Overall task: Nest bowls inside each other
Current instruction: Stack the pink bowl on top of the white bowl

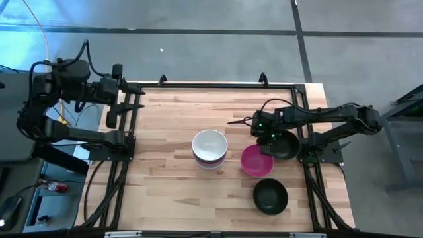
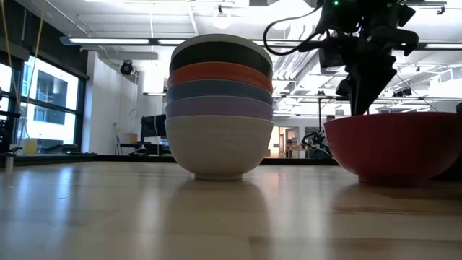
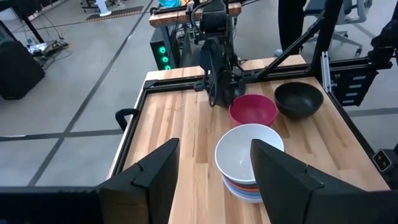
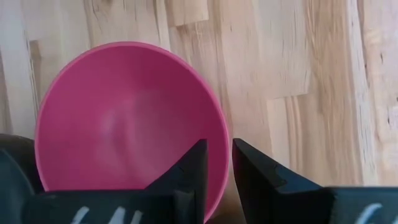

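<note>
A: What is seen at the left side of the surface point(image 1: 172, 185)?
B: The left claw point(image 1: 135, 106) is parked at the left edge, above the frame rail. Its fingers point(image 3: 155, 174) are partly open and nothing is held between them.

A: And toward the middle?
B: A stack of bowls point(image 1: 210, 149) is found near the centre, with a white bowl point(image 3: 249, 155) on top. In the low view the nested rims are shown in bands: cream at the bottom, then lavender, blue, red-orange and black.

A: What is placed further right?
B: A magenta bowl point(image 1: 255, 160) is set just right of the stack, upright on the wood. The right claw point(image 1: 269, 140) is positioned at its rim, and in the right wrist view the rim is seen between the nearly closed fingers point(image 4: 186, 171). A black bowl point(image 1: 287, 145) is visible beside the claw, and another black bowl point(image 1: 270, 196) is standing alone nearer the front edge.
</note>
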